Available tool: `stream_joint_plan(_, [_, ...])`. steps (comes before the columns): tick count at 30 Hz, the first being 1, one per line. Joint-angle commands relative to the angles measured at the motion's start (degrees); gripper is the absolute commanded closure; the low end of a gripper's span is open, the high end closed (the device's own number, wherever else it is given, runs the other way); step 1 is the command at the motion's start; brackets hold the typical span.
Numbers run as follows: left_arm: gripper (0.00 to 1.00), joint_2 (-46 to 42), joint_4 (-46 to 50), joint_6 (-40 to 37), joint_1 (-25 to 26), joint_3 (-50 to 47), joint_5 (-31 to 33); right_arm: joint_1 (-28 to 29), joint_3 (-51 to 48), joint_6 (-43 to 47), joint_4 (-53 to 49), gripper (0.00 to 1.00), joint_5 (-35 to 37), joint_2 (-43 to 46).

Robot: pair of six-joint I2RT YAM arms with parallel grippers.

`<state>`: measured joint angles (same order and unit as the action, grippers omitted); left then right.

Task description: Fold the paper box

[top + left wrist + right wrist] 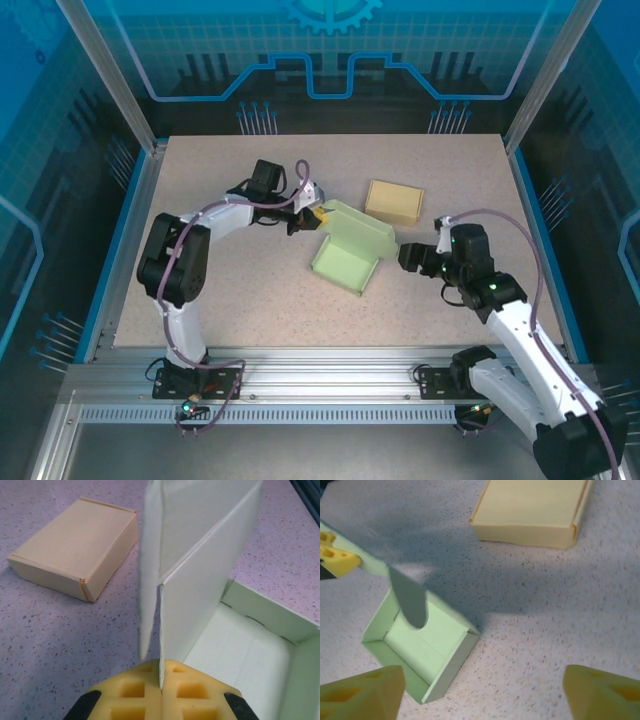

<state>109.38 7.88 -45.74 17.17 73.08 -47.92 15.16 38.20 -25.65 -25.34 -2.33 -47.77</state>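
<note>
The pale green paper box (345,262) lies open in the middle of the table, and its lid (360,228) stands raised along the far side. My left gripper (312,216) is shut on the lid's left edge. In the left wrist view the thin lid panel (200,570) is pinched between the yellow pads (135,695), with the box tray (250,645) to the right. My right gripper (410,258) hovers just right of the box, open. In the right wrist view its fingertips (365,690) are spread wide over bare table beside the tray (420,645).
A shut tan cardboard box (393,200) lies behind the green one, also seen as a tan box (75,547) and a tan box (530,510) in the wrist views. The speckled table (240,290) is bordered by a blue frame and a metal rail at the front.
</note>
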Motion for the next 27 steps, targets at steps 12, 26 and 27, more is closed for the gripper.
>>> stream_joint_plan(12, [1.00, -6.29, -15.23, 9.94, 2.61, -11.13, 7.96, 3.37, 3.72, 16.10, 9.60, 0.27, 4.85, -12.66])
stream_joint_plan(26, [1.00, -5.49, -10.88, 8.42, 2.60, -8.56, 7.23, -1.11, 5.80, 22.88, 21.70, 0.31, -5.31, -24.80])
stream_joint_plan(27, [1.00, -5.50, -10.87, 8.47, 2.61, -8.57, 7.18, -1.31, 5.97, 23.15, 21.98, 0.33, -5.73, -25.25])
